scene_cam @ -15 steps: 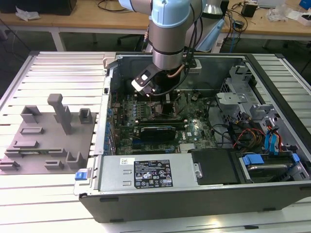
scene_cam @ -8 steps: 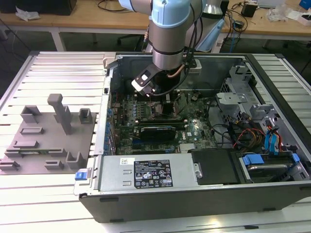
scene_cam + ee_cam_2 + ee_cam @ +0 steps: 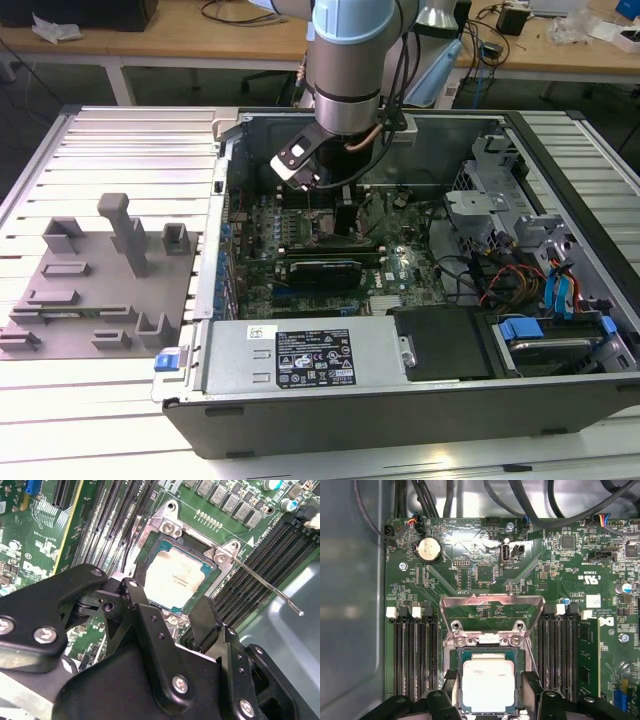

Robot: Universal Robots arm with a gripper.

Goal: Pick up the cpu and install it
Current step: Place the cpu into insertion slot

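- Pale silver on top with a dark blue-green rim, the cpu (image 3: 488,682) lies flat and square in the socket (image 3: 192,542) on the green motherboard (image 3: 470,565), as seen in both wrist views.
- The jaws stand apart. One black finger (image 3: 532,682) flanks each of two opposite sides of the cpu, with a gap between each finger and the chip's edge.
- The metal load plate (image 3: 490,600) is hinged upright at one end of the socket, leaving the cpu uncovered.
- The thin retention lever (image 3: 265,586) stands raised, angled away from the socket.
- Memory slots (image 3: 415,650) run along both sides of the socket.
- In the exterior view, the arm (image 3: 345,60) reaches down into the open computer case (image 3: 400,410), with its wrist above the motherboard.
- A grey plastic tray (image 3: 90,290) with upright posts rests on the slatted metal surface (image 3: 110,140), beside the case on the exterior view's left and well apart from the arm.
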